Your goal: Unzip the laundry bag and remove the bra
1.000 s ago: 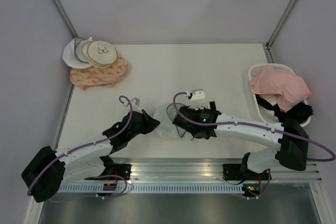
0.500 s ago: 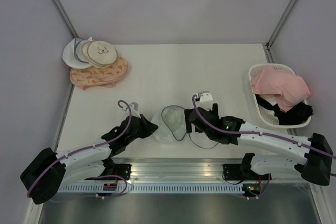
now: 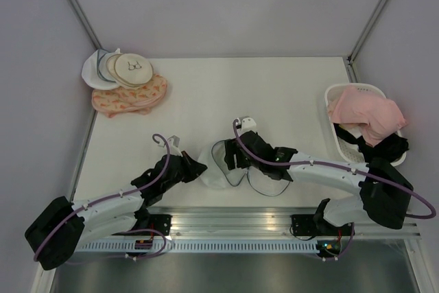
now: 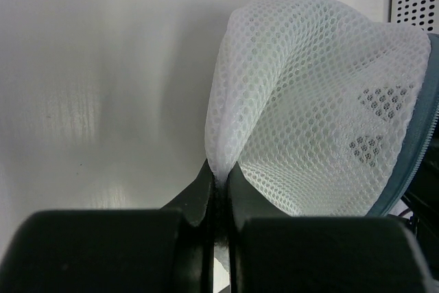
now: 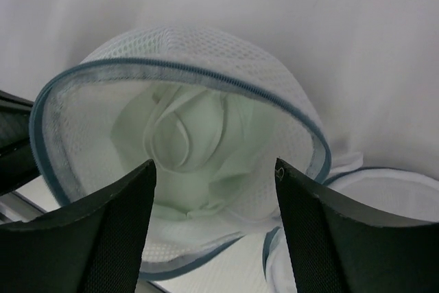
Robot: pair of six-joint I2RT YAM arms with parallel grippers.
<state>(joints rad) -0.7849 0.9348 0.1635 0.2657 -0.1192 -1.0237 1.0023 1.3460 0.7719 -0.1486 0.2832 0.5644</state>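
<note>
The white mesh laundry bag (image 3: 214,167) lies near the front middle of the table, unzipped, its grey-blue zipper rim (image 5: 171,68) gaping toward the right wrist camera. The pale mint bra (image 5: 195,149) sits folded inside it. My left gripper (image 3: 197,167) is shut on a fold of the bag's mesh (image 4: 295,94) at its left side and holds it up. My right gripper (image 3: 233,156) is open, its fingers (image 5: 110,238) spread just in front of the bag's mouth, empty. The bag's loose flap (image 5: 370,231) lies at the lower right.
A stack of cream and white discs (image 3: 116,68) on a pink patterned round bag (image 3: 130,97) sits at the back left. A white basket (image 3: 346,91) with a pink garment (image 3: 367,116) and a black one (image 3: 384,147) stands at the right edge.
My right gripper swung out to the right, then came back left to the bag's open mouth. My left gripper slid slightly toward me, still pinching the mesh.
</note>
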